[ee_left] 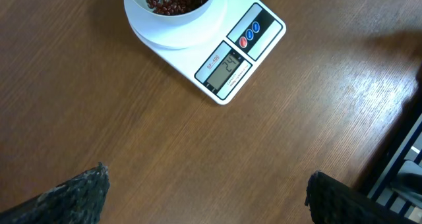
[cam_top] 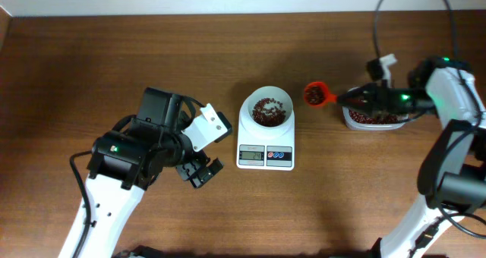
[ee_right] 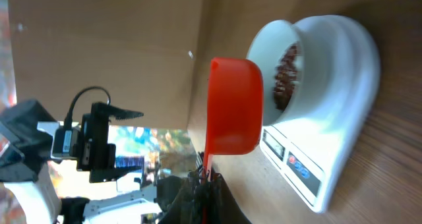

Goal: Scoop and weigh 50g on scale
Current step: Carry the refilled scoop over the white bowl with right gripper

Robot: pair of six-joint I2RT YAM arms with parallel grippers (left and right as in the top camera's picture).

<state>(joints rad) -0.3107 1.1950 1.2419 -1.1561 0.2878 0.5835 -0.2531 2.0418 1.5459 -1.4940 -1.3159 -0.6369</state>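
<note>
The white scale (cam_top: pixel 266 144) sits mid-table, its grey display and blue and red buttons facing the front edge. A white bowl (cam_top: pixel 266 108) on top holds red beans. My right gripper (cam_top: pixel 363 99) is shut on the handle of a red scoop (cam_top: pixel 316 94), which is loaded with beans and hovers just right of the bowl. In the right wrist view the red scoop (ee_right: pixel 232 105) hangs beside the bowl (ee_right: pixel 280 69) on the scale (ee_right: pixel 330 138). My left gripper (cam_top: pixel 199 170) stands open over bare wood, left of the scale (ee_left: pixel 227 49), its fingertips (ee_left: pixel 86 191) wide apart.
A clear tub of red beans (cam_top: pixel 372 119) stands at the right, under my right arm. The left arm's body (cam_top: pixel 140 148) occupies the table's left front. A cable (cam_top: pixel 410 0) loops at the back right.
</note>
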